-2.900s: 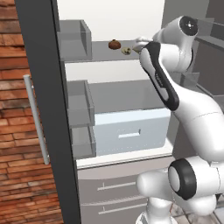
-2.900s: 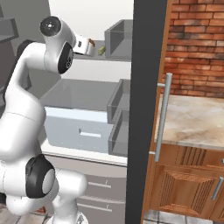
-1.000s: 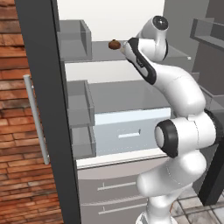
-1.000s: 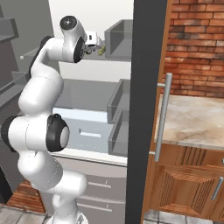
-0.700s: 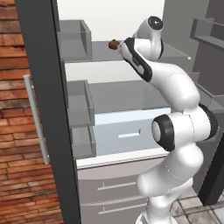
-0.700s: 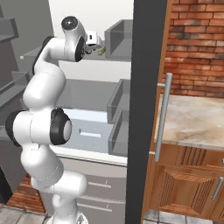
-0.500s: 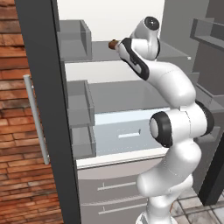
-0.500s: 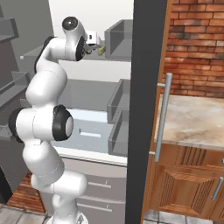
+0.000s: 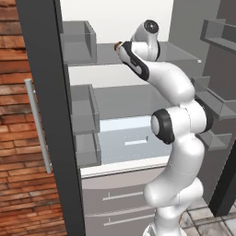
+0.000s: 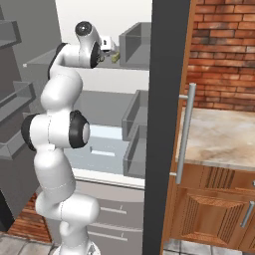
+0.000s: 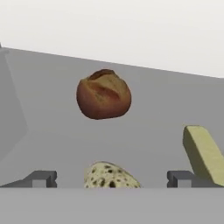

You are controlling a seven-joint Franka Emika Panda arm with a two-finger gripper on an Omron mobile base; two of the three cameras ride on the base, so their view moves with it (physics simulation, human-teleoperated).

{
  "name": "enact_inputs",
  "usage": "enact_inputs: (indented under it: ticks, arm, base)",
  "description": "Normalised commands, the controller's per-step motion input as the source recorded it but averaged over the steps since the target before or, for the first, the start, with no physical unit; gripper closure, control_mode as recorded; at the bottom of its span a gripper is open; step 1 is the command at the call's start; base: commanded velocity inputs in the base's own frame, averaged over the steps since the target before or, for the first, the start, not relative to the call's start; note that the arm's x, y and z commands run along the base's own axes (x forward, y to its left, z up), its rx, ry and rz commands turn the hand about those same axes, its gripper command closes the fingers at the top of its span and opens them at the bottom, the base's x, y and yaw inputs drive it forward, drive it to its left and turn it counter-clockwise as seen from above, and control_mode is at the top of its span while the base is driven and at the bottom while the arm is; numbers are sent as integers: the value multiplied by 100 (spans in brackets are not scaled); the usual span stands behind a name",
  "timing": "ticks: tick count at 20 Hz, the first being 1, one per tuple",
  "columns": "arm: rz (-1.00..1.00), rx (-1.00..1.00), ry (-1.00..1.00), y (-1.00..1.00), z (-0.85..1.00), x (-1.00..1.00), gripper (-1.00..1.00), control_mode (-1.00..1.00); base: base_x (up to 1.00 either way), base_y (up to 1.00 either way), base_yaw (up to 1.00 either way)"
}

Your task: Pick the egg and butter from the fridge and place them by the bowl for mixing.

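While the gripper stands wide on the fridge shelf, the speckled egg lies between its fingertips, ungrasped. Butter lies just right of the egg, a brown lump beyond it. Judging by this, neither item has been moved out yet, so both carries remain.

Red brick wall — marble-topped counter over wooden cabinets, grey tiled floor.

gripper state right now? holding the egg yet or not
Gripper: open, holding nothing; the speckled egg sits between its spread fingertips, not yet clamped.
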Motion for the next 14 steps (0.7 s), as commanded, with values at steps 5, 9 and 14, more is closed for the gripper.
enact_inputs:
  ticks: [5, 9, 14]
  arm:
    - [-1, 0, 2, 0, 0, 41, -100, -100]
    - [0, 0, 6, 0, -3, 19, -100, -100]
    - [0, 0, 1, 0, -27, -6, -100, -100]
  base:
    - [0, 0, 0]
    - [0, 0, 0]
    - [0, 0, 0]
